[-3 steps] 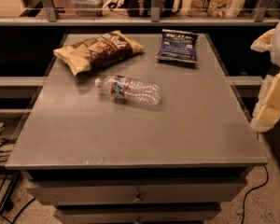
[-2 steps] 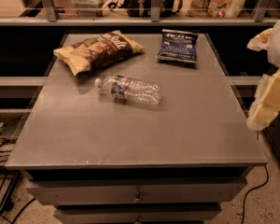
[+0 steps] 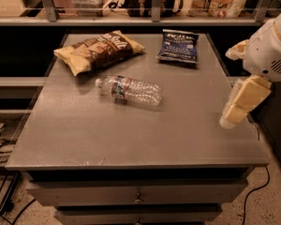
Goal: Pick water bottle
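Note:
The water bottle (image 3: 129, 89) lies on its side near the middle of the grey table (image 3: 131, 135). It is clear and ribbed, with its white cap pointing left and a red-and-blue label band. My gripper (image 3: 230, 118) hangs over the table's right edge, well to the right of the bottle and a little nearer the front. It points down and to the left. It holds nothing that I can see.
A brown-and-yellow chip bag (image 3: 96, 50) lies at the back left of the table. A dark blue chip bag (image 3: 179, 46) lies at the back right. A shelf with a rail (image 3: 152, 18) runs behind the table. Drawers sit below the tabletop. Cables (image 3: 4, 139) lie on the floor at left.
My gripper has moved left from beyond the table's right side to over its right edge. The bottle and the bags have not moved.

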